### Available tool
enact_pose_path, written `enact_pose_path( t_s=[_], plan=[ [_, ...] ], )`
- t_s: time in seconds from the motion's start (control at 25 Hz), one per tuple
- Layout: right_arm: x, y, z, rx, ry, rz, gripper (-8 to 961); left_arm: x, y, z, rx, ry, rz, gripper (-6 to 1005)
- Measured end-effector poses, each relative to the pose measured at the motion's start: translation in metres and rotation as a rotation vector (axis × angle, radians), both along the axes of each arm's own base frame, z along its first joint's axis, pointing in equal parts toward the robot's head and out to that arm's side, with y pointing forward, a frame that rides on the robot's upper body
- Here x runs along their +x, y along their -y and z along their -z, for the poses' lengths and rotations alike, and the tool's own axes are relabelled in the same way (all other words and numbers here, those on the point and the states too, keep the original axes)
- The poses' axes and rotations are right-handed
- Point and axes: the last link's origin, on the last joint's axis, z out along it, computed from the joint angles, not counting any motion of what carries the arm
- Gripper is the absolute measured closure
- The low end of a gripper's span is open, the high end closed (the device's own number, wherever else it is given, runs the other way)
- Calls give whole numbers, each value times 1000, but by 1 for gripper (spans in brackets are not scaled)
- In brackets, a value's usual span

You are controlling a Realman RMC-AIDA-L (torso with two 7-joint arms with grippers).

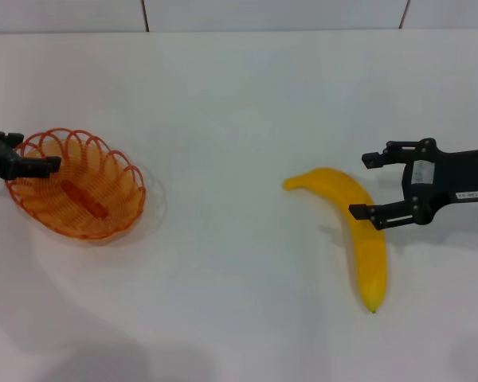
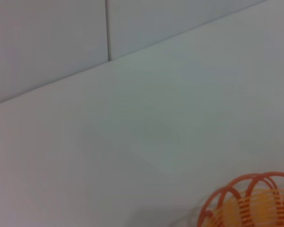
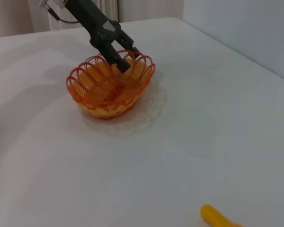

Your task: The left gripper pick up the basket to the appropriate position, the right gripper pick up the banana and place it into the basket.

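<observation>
The orange wire basket (image 1: 78, 187) sits on the white table at the left; it also shows in the right wrist view (image 3: 109, 87) and at an edge of the left wrist view (image 2: 251, 201). The left gripper (image 1: 22, 153) is at the basket's left rim, its jaws apart with one finger on each side of the rim; the right wrist view shows it too (image 3: 125, 57). The yellow banana (image 1: 352, 219) lies right of centre. The right gripper (image 1: 368, 186) is open at the banana's right side, its lower finger over the banana's middle. One end of the banana (image 3: 217, 217) shows in the right wrist view.
The white table (image 1: 239, 103) runs back to a white tiled wall (image 1: 271, 12). Bare tabletop lies between the basket and the banana.
</observation>
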Motion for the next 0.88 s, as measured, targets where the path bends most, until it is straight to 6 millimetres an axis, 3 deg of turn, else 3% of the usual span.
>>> enact_pose_path(
  t_s=[0.48,0.88],
  plan=[
    [2,1,1,-2,-4,11,102,-1,0,11,11,-21,11,278],
    [2,1,1,-3,-3,11,106,-1,-1,10,19,-24,21,702]
  ],
)
